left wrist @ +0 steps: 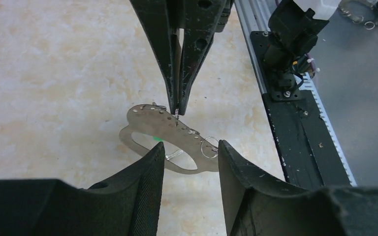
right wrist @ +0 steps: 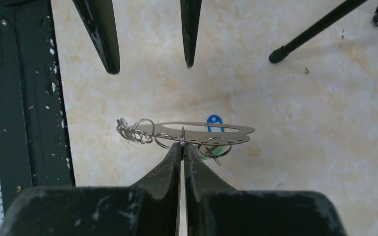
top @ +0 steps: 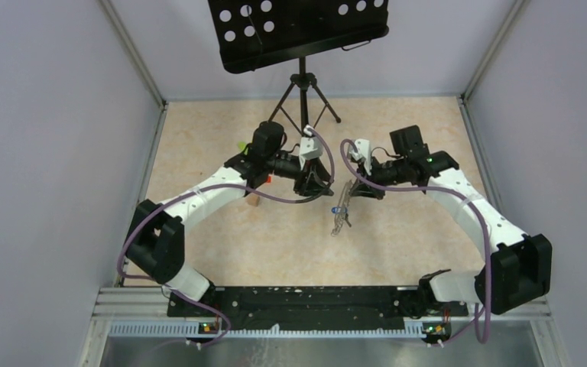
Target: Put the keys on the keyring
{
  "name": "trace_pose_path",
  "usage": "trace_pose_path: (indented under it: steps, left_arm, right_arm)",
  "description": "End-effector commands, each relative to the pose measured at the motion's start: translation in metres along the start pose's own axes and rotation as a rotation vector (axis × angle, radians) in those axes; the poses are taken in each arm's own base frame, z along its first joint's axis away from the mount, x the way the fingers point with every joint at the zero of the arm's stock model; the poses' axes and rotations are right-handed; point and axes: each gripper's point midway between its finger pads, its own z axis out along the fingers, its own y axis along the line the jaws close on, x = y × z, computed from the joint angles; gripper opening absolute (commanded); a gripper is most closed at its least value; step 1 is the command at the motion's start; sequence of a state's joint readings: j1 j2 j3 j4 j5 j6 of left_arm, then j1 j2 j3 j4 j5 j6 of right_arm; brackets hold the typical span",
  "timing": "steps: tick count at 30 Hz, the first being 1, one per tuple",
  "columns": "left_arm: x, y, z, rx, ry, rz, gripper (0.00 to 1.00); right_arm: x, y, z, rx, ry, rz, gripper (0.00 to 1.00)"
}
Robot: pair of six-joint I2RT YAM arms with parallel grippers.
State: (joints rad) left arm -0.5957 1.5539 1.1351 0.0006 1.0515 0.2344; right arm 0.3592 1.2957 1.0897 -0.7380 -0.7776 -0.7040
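The keyring (right wrist: 226, 139) is a flat grey metal oval loop with a row of small holes, several split rings and a short chain (right wrist: 130, 130). My right gripper (right wrist: 182, 145) is shut on one of its rings and holds it above the table. It also shows in the top view (top: 342, 212) and the left wrist view (left wrist: 150, 118). A blue key tag (right wrist: 214, 121) shows through the loop. A green tag (right wrist: 207, 153) lies on the table below it. My left gripper (left wrist: 189, 147) is open and empty, its fingers facing the loop without touching it.
A black music stand on a tripod (top: 302, 92) stands at the back; one foot (right wrist: 275, 56) is near the grippers. Small green (top: 241, 145), red (top: 269, 178) and tan (top: 254, 201) blocks lie by the left arm. The black base rail (top: 298, 302) runs along the near edge.
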Motion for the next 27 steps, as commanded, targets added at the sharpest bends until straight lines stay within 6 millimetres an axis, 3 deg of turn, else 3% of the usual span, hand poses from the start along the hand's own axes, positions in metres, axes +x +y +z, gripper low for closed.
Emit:
trace_pose_path:
  steps: [1, 12, 27]
  left_arm:
    - [-0.017, -0.014, 0.002, 0.075, -0.038, 0.103, 0.48]
    - [-0.003, -0.028, 0.004, 0.113, -0.009, 0.177, 0.52]
    - [0.000, -0.037, 0.005, 0.141, -0.038, 0.180, 0.32]
  right_arm:
    - [-0.058, 0.009, -0.009, -0.083, -0.189, -0.113, 0.00]
    - [-0.071, 0.035, -0.003, -0.211, -0.279, -0.118, 0.00]
    - [-0.067, 0.042, 0.001, -0.233, -0.308, -0.109, 0.00]
